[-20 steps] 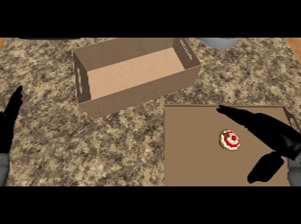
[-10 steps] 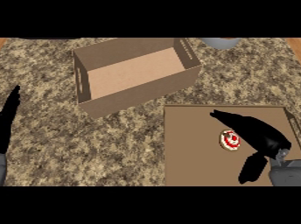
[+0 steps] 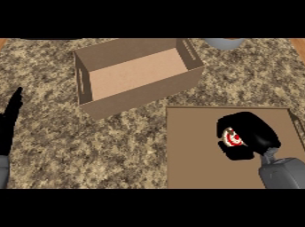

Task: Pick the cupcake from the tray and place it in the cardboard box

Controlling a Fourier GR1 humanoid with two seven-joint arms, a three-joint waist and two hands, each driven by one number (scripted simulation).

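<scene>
On the tray [image 3: 194, 155], lower right of the counter [image 3: 63, 146], the cupcake [image 3: 232, 138] sits inside the right hand [image 3: 256, 131], which is curled round it from above and the right. Only its red-and-white top shows betw. fingers and thumb, and whether it touches the tray floor can't be told. Bare brown tray lies left of and below the hand, w/ the far rim just above it. The box [image 3: 148, 95] stands up-left of the tray, apart from it, top open, set at an angle, w/ slot cut-outs in two walls. A strip of speckled counter separates them. A grey round obj. [image 3: 224, 43] is cut by the top edge, right of the box. The left hand [image 3: 3, 131] rests at the left edge, fingers straight, released.
</scene>
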